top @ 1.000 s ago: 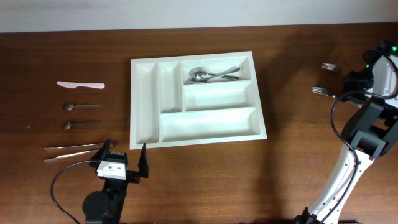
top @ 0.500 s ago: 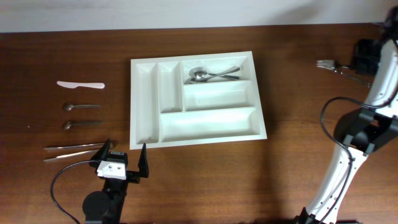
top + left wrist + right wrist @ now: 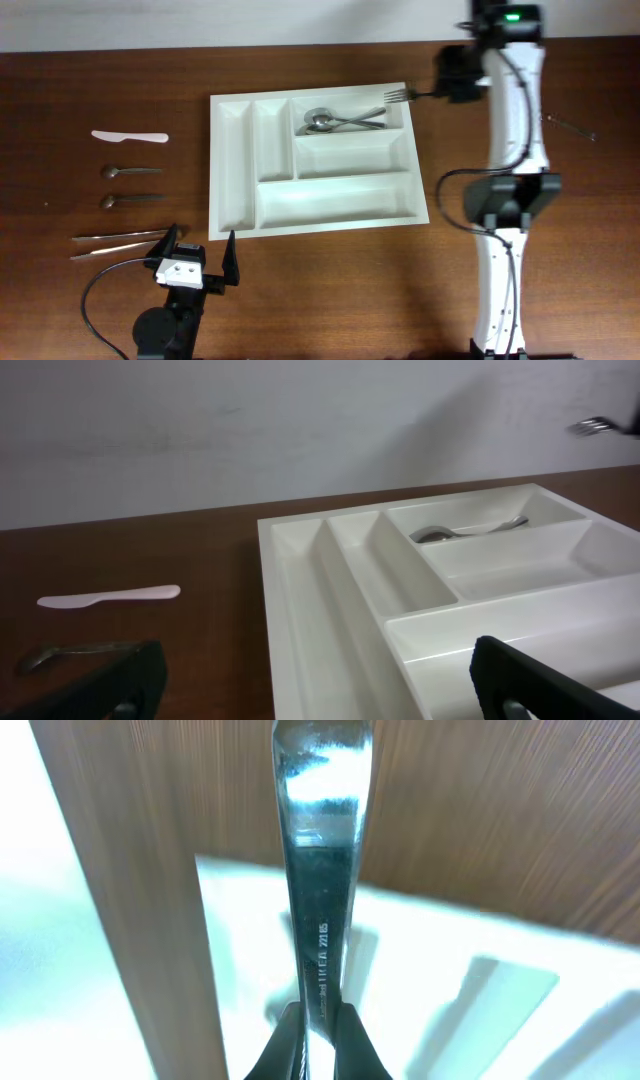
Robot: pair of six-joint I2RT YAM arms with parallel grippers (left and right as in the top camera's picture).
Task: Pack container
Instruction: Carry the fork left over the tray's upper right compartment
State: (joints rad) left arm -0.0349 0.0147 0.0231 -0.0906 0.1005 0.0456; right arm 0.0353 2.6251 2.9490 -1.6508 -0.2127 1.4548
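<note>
Packing is only getting started. The container (image 3: 335, 200) is sitting at the middle of the table (image 3: 330, 290), long side running left to right. Only its top crosswise compartment is holding anything: a couple of metal spoons (image 3: 330, 120), bowls to the left. The middle and bottom crosswise compartments and both narrow upright ones are lying bare.

The right end effector (image 3: 437, 92) is pinching a fork (image 3: 398, 95) by the handle, jaws narrow on it, tines pointing left and hanging over the container's top right corner, by the spoon compartment. Judging by that, the fork is going in next, though I cannot tell which compartment.

The left end effector (image 3: 202, 248) is standing wide and holding nothing, near the container's bottom left corner.

Left to pack, as far as is showing: a white plastic knife (image 3: 130, 136), two small spoons (image 3: 130, 172), two long thin metal pieces (image 3: 120, 245), all lying left of the container, plus what looks like another utensil (image 3: 570, 125) far right.
</note>
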